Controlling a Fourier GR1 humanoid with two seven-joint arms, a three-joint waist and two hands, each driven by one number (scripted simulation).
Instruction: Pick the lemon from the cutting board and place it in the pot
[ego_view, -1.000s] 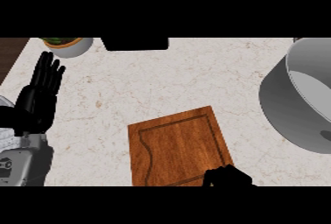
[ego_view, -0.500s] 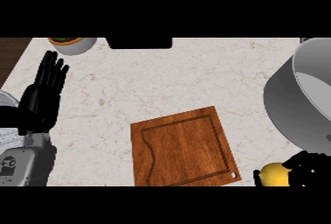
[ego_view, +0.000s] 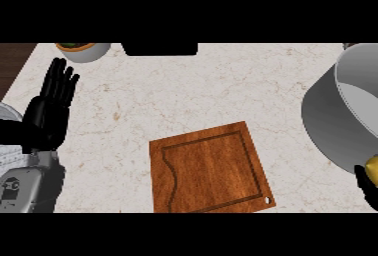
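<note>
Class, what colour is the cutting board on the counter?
Reddish-brown wood grain on the cutting board, seen in the head view.

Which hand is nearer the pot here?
Right. The right hand, curled round the lemon, sits just below the pot; the left hand rests open at the far left.

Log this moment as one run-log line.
phase: carry to pot | lemon: off cutting board, in right hand beside pot | left hand: open, resting at left edge
</note>
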